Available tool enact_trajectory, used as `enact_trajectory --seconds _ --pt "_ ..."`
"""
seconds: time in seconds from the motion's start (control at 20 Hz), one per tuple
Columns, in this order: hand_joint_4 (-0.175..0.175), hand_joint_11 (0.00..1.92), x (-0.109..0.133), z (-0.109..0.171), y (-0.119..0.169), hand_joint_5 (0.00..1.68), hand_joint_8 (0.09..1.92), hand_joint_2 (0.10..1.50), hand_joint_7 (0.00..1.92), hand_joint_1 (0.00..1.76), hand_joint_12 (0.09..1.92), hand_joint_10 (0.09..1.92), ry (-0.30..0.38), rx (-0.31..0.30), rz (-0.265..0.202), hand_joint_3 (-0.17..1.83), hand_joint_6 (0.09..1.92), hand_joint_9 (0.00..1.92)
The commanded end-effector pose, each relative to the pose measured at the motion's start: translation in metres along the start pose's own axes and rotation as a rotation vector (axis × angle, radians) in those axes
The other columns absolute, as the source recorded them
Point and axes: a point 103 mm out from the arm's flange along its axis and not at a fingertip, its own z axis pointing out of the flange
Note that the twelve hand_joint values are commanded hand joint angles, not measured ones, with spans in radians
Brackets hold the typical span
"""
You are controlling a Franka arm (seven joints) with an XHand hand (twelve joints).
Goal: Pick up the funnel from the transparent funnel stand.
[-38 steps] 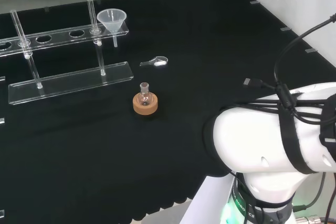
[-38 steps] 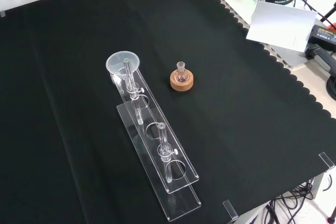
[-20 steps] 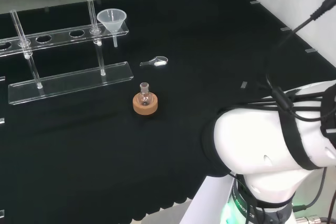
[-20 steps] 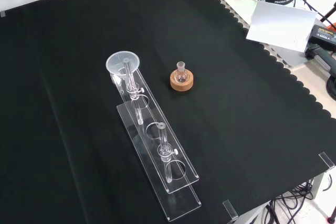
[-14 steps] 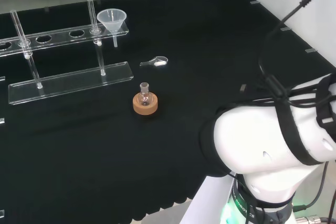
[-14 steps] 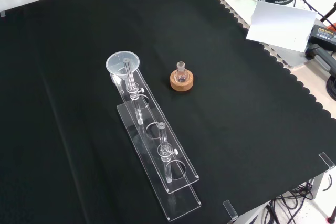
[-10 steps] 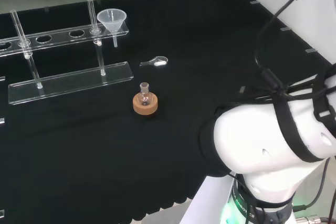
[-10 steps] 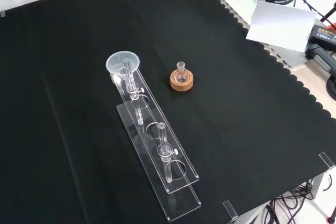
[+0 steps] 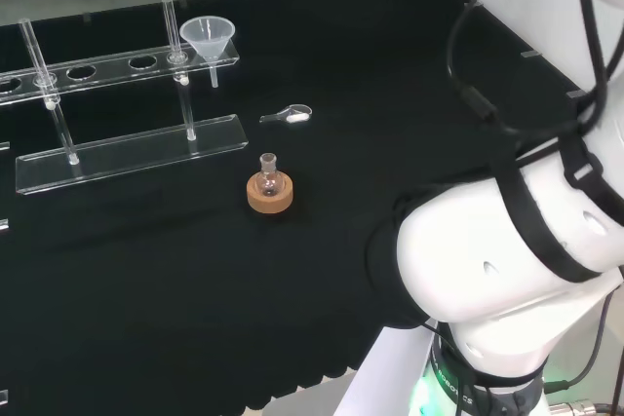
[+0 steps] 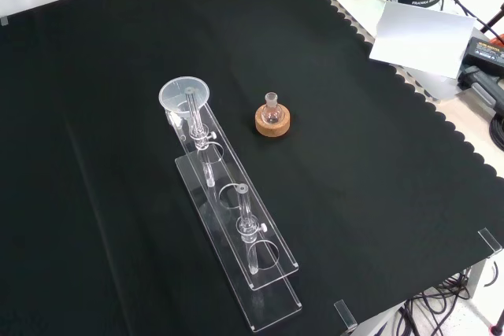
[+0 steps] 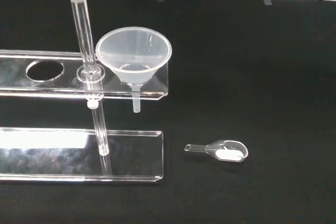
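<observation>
Funnel (image 11: 134, 55) sitting in the end hole of the stand (image 11: 63, 77), stem hanging free below, ready for lifting. Fingers: cannot tell. Scoop (image 11: 223, 150) lying nearby on the table (image 10: 378, 194).

The funnel (image 9: 207, 38) sits upright in the end hole at the right of the clear stand (image 9: 127, 148), its stem hanging down through the upper shelf. A small clear scoop (image 9: 290, 115) with something white in its bowl lies on the black cloth (image 9: 390, 94) just right of the stand's base. Nearer, a small flask (image 9: 269, 176) stands on a cork ring (image 9: 269, 197). The arm's white links (image 9: 507, 270) bulk large at the right
</observation>
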Motion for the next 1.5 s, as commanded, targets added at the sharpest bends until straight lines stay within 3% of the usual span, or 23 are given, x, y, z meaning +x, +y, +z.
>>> enact_trajectory --seconds 0.05,0.4,0.8,1.5 --pt "0.042 0.00 0.015 0.025 0.062 0.17 0.34 1.05 0.06 0.23 1.30 0.58 -0.012 0.039 -0.072 0.29 0.09 0.10" --pt "0.031 0.02 0.028 0.050 0.102 0.22 0.40 0.94 0.11 0.40 1.38 0.62 -0.017 0.103 -0.123 0.26 0.09 0.19" --pt "0.020 0.07 0.042 0.076 0.134 0.24 0.44 0.87 0.12 0.46 1.39 0.64 -0.059 0.186 -0.158 0.25 0.09 0.22" --pt "0.024 0.09 0.053 0.110 0.154 0.16 0.50 0.77 0.06 0.60 1.41 0.66 -0.103 0.269 -0.149 0.26 0.09 0.21"
